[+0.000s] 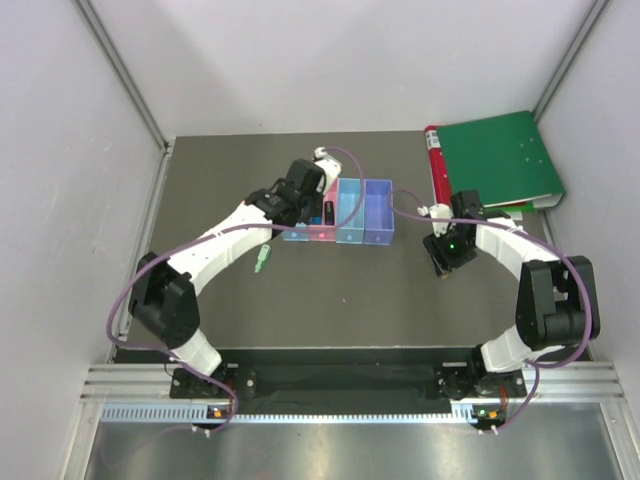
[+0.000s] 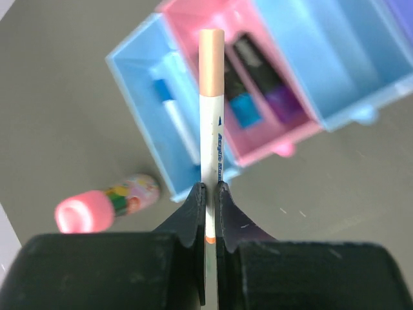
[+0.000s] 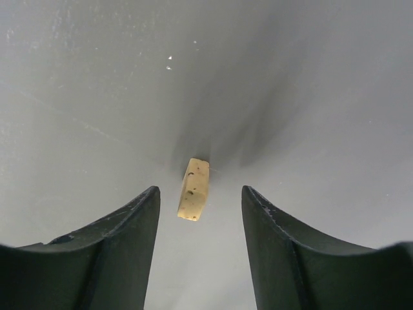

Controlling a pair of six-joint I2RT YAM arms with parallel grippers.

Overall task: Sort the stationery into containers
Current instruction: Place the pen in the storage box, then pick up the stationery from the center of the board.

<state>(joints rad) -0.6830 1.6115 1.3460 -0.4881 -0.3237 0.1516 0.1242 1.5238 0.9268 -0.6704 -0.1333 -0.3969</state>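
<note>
The white-orange pen (image 2: 211, 116) is pinched near its lower end by the left gripper (image 2: 211, 210), whose jaws are pressed together on the barrel. The pen is held above the joined row of bins (image 1: 378, 215), roughly over the wall between the end blue bin (image 2: 139, 84) and the pink bin (image 2: 268, 147). The blue bin holds a blue-white pen (image 2: 169, 106); the pink bin holds two dark markers (image 2: 253, 61). A pink-capped bottle (image 2: 106, 201) and a pale green marker (image 1: 262, 258) lie loose on the worktop (image 1: 330, 300) beside the row. The tan nub (image 3: 194, 189) lies on the worktop between the spread jaws of the right gripper (image 3: 200, 194), touching neither.

Step in hand, as judged: deposit the pen; grasp the nub. Next move:
- Left: centre the pen over one bin, probably the blue one, before release.
- Right: grip the nub squarely; it is small and may slip
</note>
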